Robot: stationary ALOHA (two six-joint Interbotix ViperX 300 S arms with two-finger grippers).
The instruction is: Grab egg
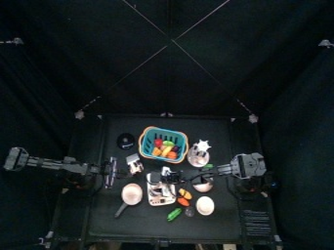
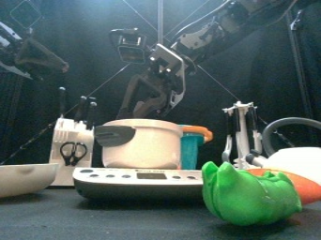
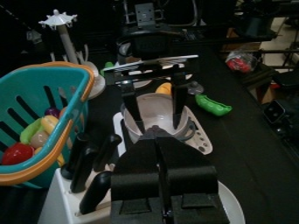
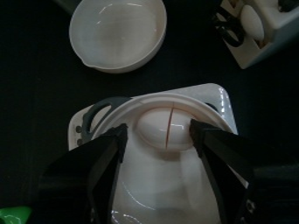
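**Egg position.** The egg (image 4: pixel 163 129) lies inside the white pot (image 2: pixel 148 142). The pot stands on the induction cooktop (image 2: pixel 138 178), near the middle of the tabletop and toward its front edge. The egg is white and smooth, with a seam across its top.

**Claw state.** The right gripper (image 4: pixel 165 138) hangs directly over the pot with its jaws spread wide, one on each side of the egg. Nothing is clamped. It cannot be determined whether the jaw tips are level with the egg's widest part.

**Hazard 1: egg ejection.** The egg is round and slick. If the jaws close above its widest part, or off centre, it is likely to squirt out and roll around the pot.

**Hazard 2: pot contact.** The pot wall lies close outside both jaws. Any sideways drift during descent or closing may strike the rim and push the pot across the cooktop or tip it.

**Hazard 3: seam.** The seam suggests two joined halves. Excess clamping force across it could split them.

**Surroundings.** A white frying pan lies just beside the cooktop. An egg dropped during lifting may land there or on the tabletop.

**Left arm.** The left gripper (image 3: pixel 162 162) rests toward the left edge, above the knife block (image 3: pixel 82 175), its jaws together. It is clear of the work.
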